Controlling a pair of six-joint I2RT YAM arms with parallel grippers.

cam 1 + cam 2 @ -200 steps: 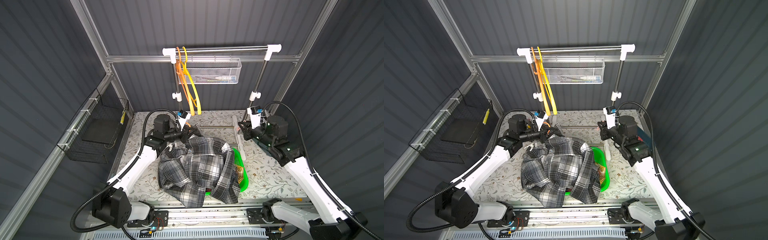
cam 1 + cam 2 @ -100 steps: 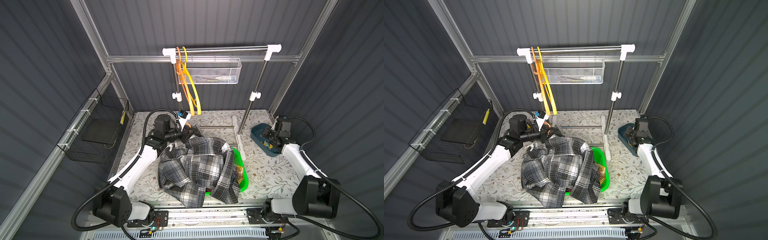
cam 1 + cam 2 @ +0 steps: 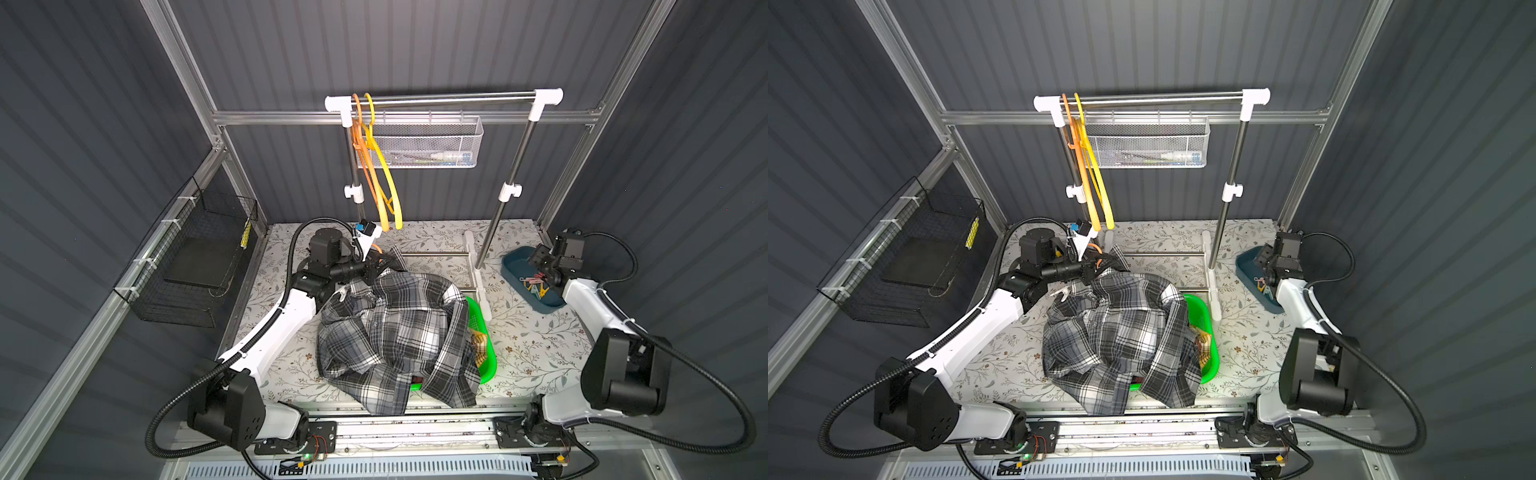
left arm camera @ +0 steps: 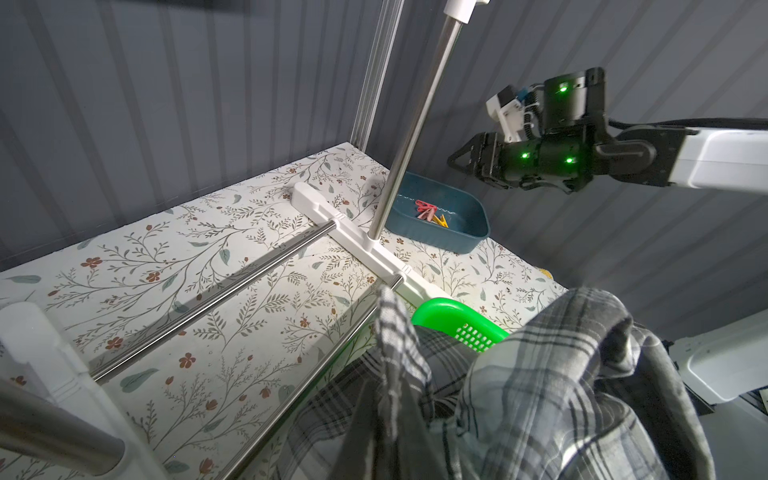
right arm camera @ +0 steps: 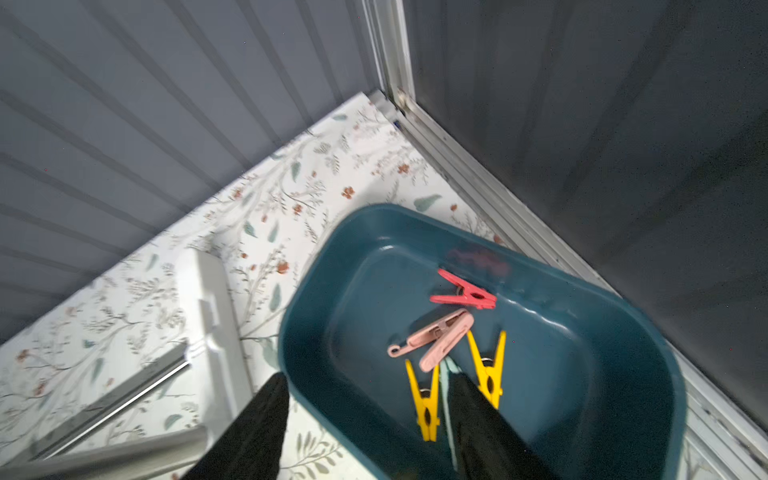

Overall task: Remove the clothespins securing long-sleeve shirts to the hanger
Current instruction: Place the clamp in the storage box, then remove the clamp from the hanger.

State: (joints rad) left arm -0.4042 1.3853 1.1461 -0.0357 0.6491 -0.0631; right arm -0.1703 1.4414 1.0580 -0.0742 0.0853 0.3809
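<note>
The grey-black-white plaid shirt (image 3: 395, 332) (image 3: 1117, 332) lies heaped over a green basket (image 3: 484, 345) mid-table. My left gripper (image 3: 380, 262) (image 4: 386, 436) is shut on a fold of the shirt's back edge. My right gripper (image 3: 540, 270) (image 5: 365, 382) hangs open above a teal tray (image 5: 316, 291) at the back right. In the tray lie clothespins: a red one (image 5: 465, 293), a salmon-pink one (image 5: 436, 340) and two yellow ones (image 5: 424, 399). A pale blue-grey one (image 5: 448, 374) shows as a sliver beside one finger. A whitish clothespin shows on the shirt, at its left edge by my left arm.
A clothes rack (image 3: 440, 97) stands at the back, with its posts and floor bars (image 4: 208, 299) between the arms. An orange and a yellow hanger (image 3: 374, 166) hang at its left end. A wire basket (image 3: 428, 145) hangs behind it, and a black wire basket (image 3: 195, 270) on the left wall.
My right arm swung from beside the shirt out to the teal tray at the back right, and its jaws opened there. The left gripper stayed shut on the shirt.
</note>
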